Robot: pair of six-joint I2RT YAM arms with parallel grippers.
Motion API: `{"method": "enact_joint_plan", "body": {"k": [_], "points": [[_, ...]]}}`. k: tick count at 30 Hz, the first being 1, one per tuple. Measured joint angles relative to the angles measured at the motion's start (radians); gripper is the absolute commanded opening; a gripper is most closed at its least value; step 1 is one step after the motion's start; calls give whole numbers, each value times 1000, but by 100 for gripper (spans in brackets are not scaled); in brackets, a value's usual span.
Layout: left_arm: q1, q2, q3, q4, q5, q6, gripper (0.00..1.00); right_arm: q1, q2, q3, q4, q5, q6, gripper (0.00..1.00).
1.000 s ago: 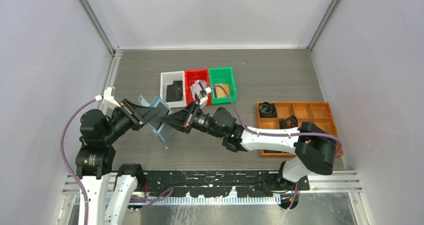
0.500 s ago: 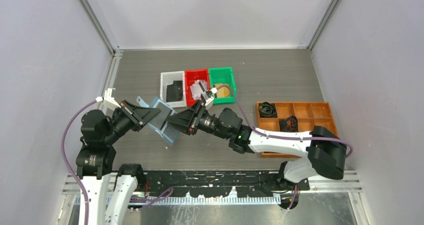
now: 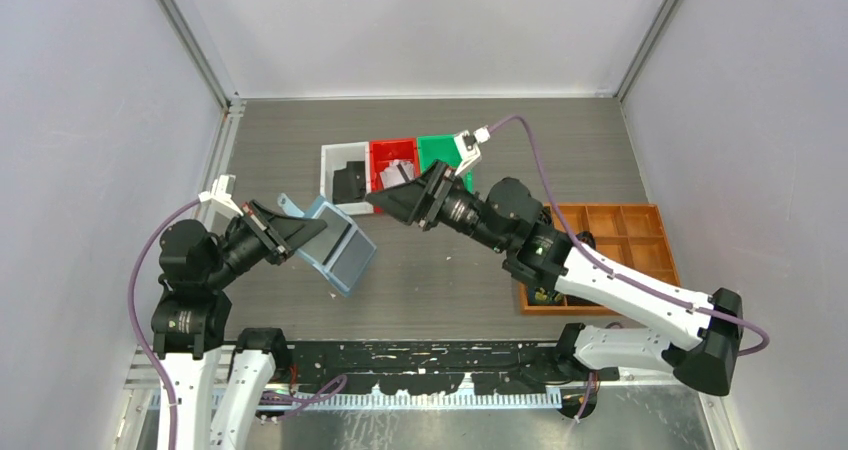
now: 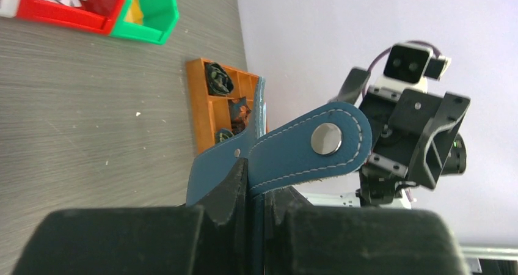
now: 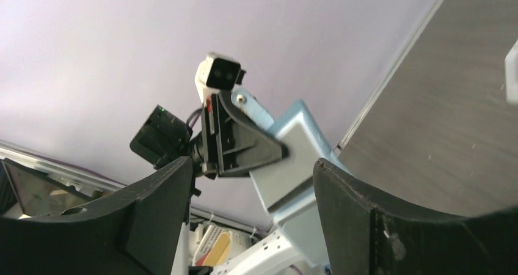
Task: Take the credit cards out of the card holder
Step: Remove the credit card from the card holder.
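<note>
The card holder [image 3: 340,245], a blue wallet with a lighter blue inside, hangs spread open above the table. My left gripper [image 3: 305,228] is shut on its edge. In the left wrist view the left gripper [image 4: 256,183] pinches the holder's wall just below the snap tab [image 4: 311,146]. My right gripper [image 3: 385,198] is open and holds nothing, up and to the right of the holder, over the bins. From the right wrist, the right gripper [image 5: 251,165] frames the card holder [image 5: 293,159] at a distance. A black credit card [image 3: 348,182] lies in the white bin, and silver-grey ones [image 3: 395,173] in the red bin.
A white bin [image 3: 335,153], a red bin [image 3: 380,148] and a green bin [image 3: 440,142] stand side by side at the back. The right arm partly covers the green one. An orange compartment tray [image 3: 620,215] with coiled black cables sits at the right.
My right gripper has opened and pulled back from the card holder, up and right toward the bins. The holder now hangs wider open. My left gripper has stayed in place.
</note>
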Motion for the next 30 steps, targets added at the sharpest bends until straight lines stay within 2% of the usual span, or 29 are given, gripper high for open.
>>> {"method": "enact_joint_plan", "body": {"k": [7,10,12,18,25,30], "points": [[0,0,0,37,74,-21,0,-50,109,93,-1,-195,-68,82],[0,0,0,54,95,-35,0,-48,160,87,3,-272,-67,78],[0,1,0,61,115,-43,0,-47,171,72,13,-304,-63,73],[0,8,0,110,168,-81,0,-53,182,65,62,-346,-32,47],[0,8,0,130,203,-94,0,-50,240,63,127,-367,31,39],[1,8,0,140,217,-108,1,-49,241,62,172,-394,58,16]]}}
